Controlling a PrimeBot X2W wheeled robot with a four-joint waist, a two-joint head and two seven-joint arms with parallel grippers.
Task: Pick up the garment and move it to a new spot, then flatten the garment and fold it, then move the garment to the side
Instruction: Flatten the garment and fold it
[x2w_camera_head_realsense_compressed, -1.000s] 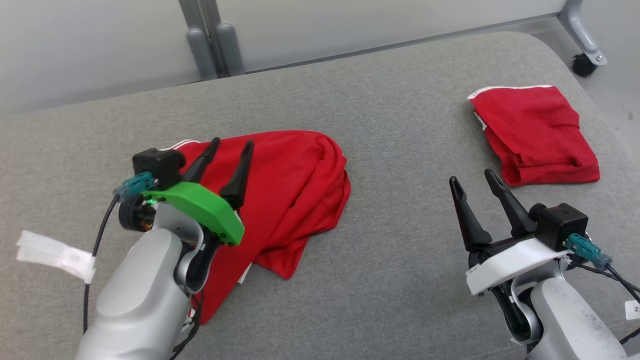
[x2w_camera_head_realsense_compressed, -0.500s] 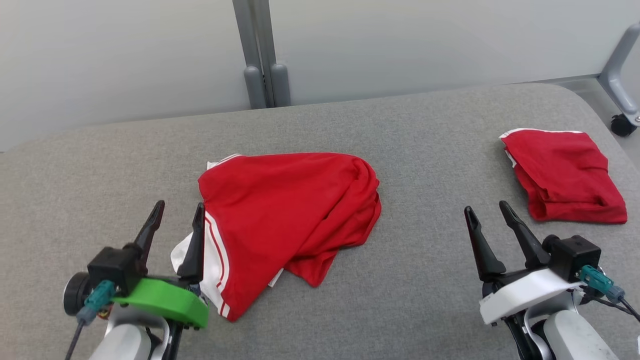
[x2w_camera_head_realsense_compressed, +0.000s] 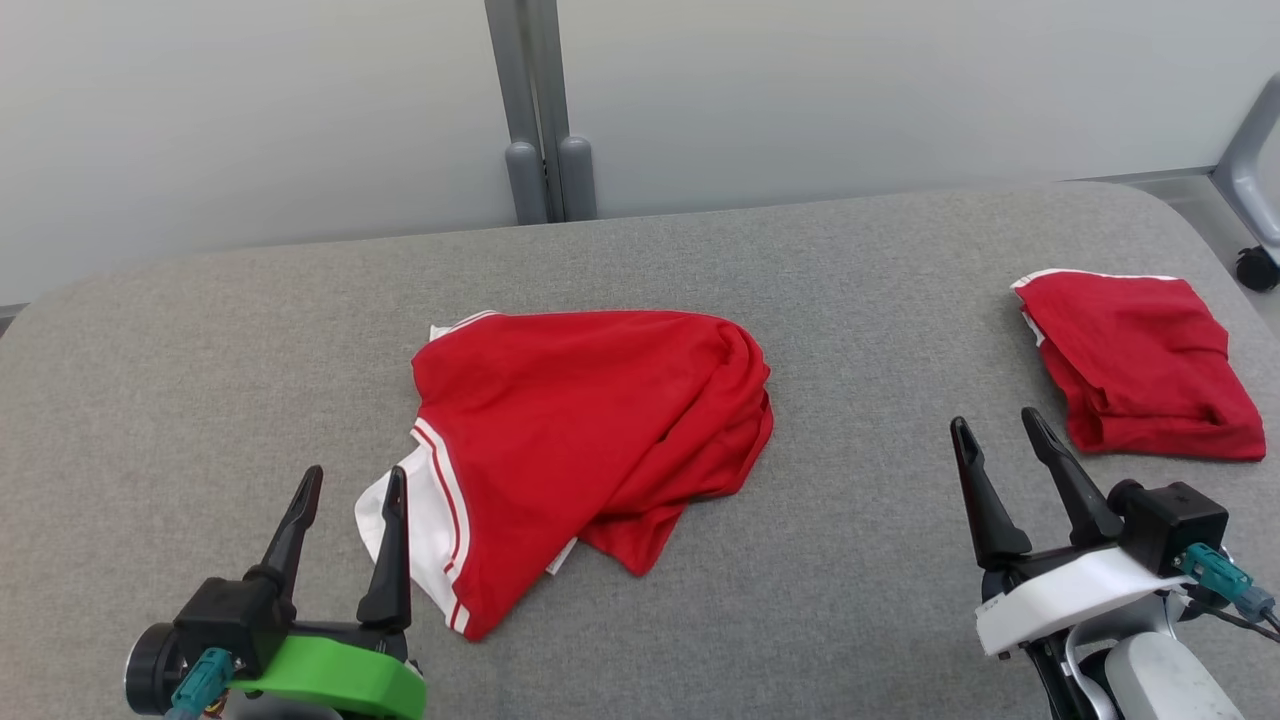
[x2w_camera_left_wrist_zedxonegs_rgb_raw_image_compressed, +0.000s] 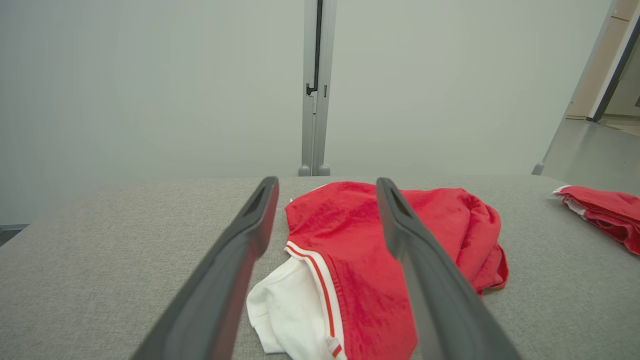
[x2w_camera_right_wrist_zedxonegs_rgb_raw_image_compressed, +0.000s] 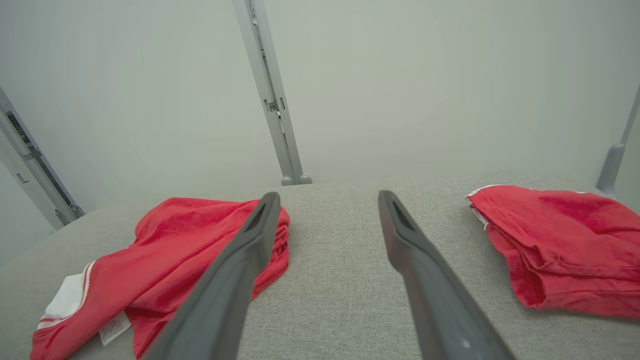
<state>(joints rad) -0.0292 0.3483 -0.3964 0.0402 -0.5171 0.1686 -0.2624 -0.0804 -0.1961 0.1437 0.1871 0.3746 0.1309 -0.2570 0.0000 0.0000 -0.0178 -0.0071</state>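
left gripper (x2w_camera_head_realsense_compressed: 356, 472), fingers spread and empty, at the near left, just beside the white-trimmed edge of the crumpled red garment (x2w_camera_head_realsense_compressed: 580, 410), which lies at the middle of the grey bench (x2w_camera_head_realsense_compressed: 200, 340). right gripper (x2w_camera_head_realsense_compressed: 995, 418), fingers likewise apart and empty, at the near right; a folded red garment (x2w_camera_head_realsense_compressed: 1140, 365) lies just beyond it, far right.

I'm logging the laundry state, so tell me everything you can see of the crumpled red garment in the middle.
The red garment looks like soft knit sportswear: red, with a white panel and thin white stripes along one hem. It lies loosely bunched, not flat, folds heaped toward the robot's right, a small white label poking out underneath. It rests on the grey padded surface. The left gripper, open, sits just short of the white panel, not gripping it.
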